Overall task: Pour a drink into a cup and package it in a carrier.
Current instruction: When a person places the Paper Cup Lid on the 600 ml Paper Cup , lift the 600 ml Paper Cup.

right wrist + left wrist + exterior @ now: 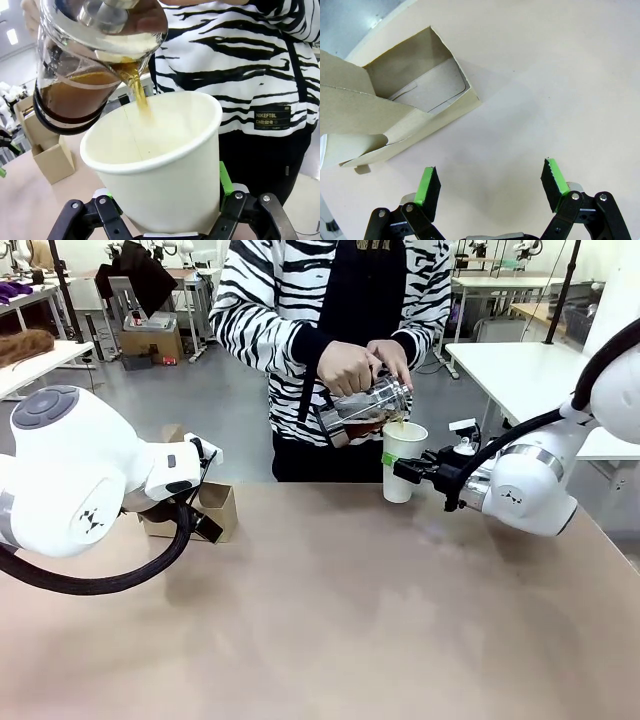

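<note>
Front view gives us the right arm reaching in low from the right, its wrist level and its right gripper [400, 468] pointing left, with the fingers closed on the sides of a white paper cup [405, 445]. The cup is upright near the far edge of the table [330, 620], right of the middle; we cannot tell whether its base touches the tabletop. Across the table a person in a striped top holds a glass plunger pot [368, 405] in both hands, one hand [347, 367] over the lid end and the other hand [392, 358] just beside it. The pot is tilted with its spout above the cup's rim.

On the left, the left arm bends down over the carrier [218, 508], which stands on the left part of the table. From the left wrist we see the left gripper [492, 180] spread wide with nothing between its green pads, above bare tabletop just beside the carrier.

Inside the pot the drink [70, 97] lies brown against the lower wall, and a thin stream runs from the spout into the cup.
</note>
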Available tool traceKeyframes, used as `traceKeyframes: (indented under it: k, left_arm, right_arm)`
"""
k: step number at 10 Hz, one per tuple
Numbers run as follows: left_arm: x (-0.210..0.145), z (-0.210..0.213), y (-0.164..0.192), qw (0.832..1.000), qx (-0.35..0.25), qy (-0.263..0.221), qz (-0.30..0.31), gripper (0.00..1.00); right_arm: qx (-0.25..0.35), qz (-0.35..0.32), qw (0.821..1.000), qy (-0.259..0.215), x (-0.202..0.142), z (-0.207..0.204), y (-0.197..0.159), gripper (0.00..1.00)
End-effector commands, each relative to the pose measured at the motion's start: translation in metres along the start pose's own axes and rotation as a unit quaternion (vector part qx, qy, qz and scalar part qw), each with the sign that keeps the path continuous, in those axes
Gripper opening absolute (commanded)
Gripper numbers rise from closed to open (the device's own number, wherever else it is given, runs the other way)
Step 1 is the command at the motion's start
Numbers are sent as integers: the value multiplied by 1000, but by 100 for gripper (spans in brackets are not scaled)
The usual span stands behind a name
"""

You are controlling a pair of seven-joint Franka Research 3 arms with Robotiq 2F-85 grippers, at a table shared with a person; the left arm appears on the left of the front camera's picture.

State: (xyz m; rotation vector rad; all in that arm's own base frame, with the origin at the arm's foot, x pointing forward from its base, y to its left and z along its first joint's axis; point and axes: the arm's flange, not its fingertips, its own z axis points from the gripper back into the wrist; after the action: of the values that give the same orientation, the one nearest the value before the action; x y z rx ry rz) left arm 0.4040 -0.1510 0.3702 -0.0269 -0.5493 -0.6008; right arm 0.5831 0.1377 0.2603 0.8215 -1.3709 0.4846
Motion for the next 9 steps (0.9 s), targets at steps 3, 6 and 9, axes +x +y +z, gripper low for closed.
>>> traceKeyframes:
  k: [3,6,9]
  left_arm:
    - [0,0,0,1000,-1,-1,0,100]
    - [0,0,0,1000,-1,-1,0,100]
    - [0,0,0,1000,-1,-1,0,100]
  right_arm:
    - [-4,0,1000,3,2,-1,3,81]
    - [-4,0,1000,3,2,-1,3,81]
    - [-4,0,1000,3,2,-1,3,81]
